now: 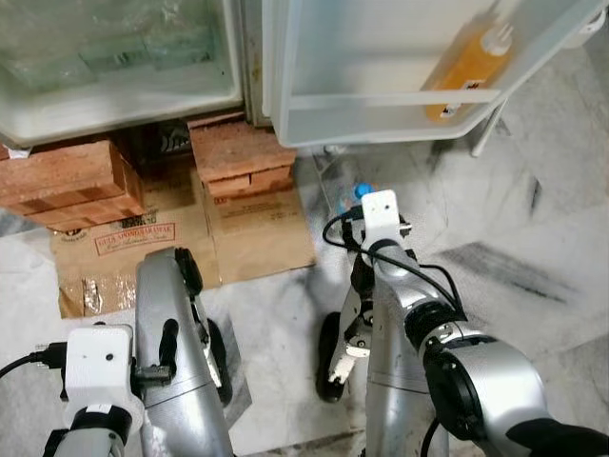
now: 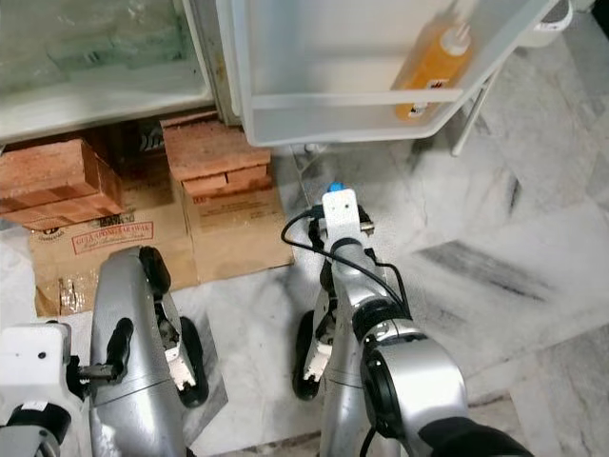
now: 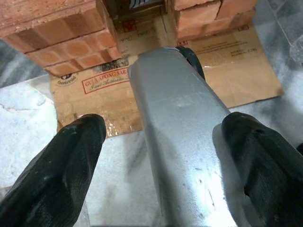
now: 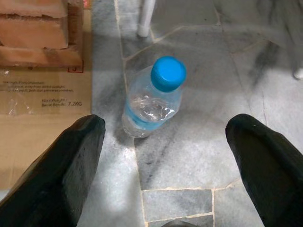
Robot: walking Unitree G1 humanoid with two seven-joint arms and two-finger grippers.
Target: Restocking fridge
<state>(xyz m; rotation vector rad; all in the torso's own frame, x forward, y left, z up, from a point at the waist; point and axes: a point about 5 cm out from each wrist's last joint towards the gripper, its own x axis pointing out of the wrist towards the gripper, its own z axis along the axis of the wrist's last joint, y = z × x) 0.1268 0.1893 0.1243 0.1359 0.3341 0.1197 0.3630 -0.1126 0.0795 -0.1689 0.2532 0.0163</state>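
Standing upright on the marble floor (image 4: 189,156), a clear water bottle (image 4: 150,101) keeps its long axis vertical, blue cap (image 4: 168,73) pointing up toward the wrist camera. It sits just beside the cardboard sheet (image 1: 257,228) and close below the open fridge door (image 1: 381,105), near a white leg (image 4: 146,19). In the head views only the cap (image 1: 362,190) peeks out past the right wrist.

The right gripper (image 4: 165,156) hovers above the bottle with its two black fingers (image 4: 57,165) spread wide, one on each side, well clear of the plastic and holding nothing. The bottle lies between them but farther out, untouched.

The left gripper (image 3: 161,161) is also spread wide and empty; its fingers (image 3: 52,165) straddle the robot's own silver leg (image 3: 180,123) without clearly gripping it, over the cardboard.

An orange bottle (image 1: 466,62) stands slightly tilted in the door shelf (image 1: 381,129), its white cap uppermost. The fridge body (image 1: 114,95) rests on stacks of bricks (image 1: 67,186), a second stack (image 1: 238,157) beside the first. Printed lettering shows on the cardboard beneath the bricks.
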